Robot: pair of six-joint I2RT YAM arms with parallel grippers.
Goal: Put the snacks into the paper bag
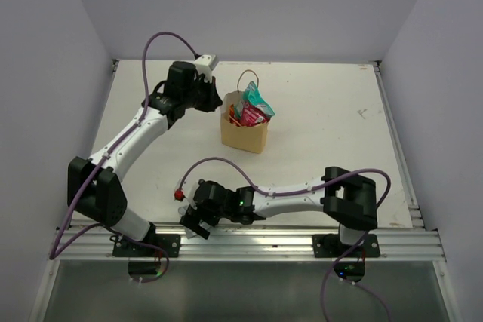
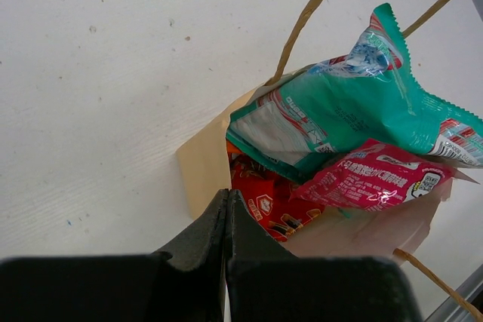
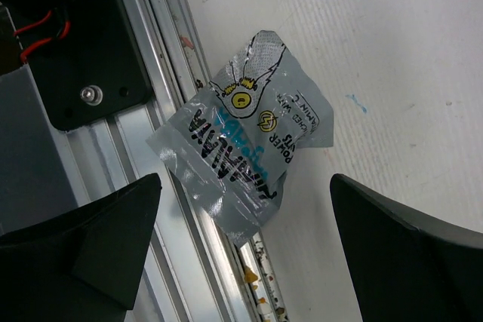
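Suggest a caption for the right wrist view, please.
Open right hand above the silver packet, which lies half on the rail.

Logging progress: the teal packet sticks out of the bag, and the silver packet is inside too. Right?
No. The silver packet is outside the paper bag: the right wrist view shows it lying across the table's edge rail under the open right gripper. The teal packet does stick out.

white arms (image 1: 132,139), perhaps purple cables (image 1: 162,35)
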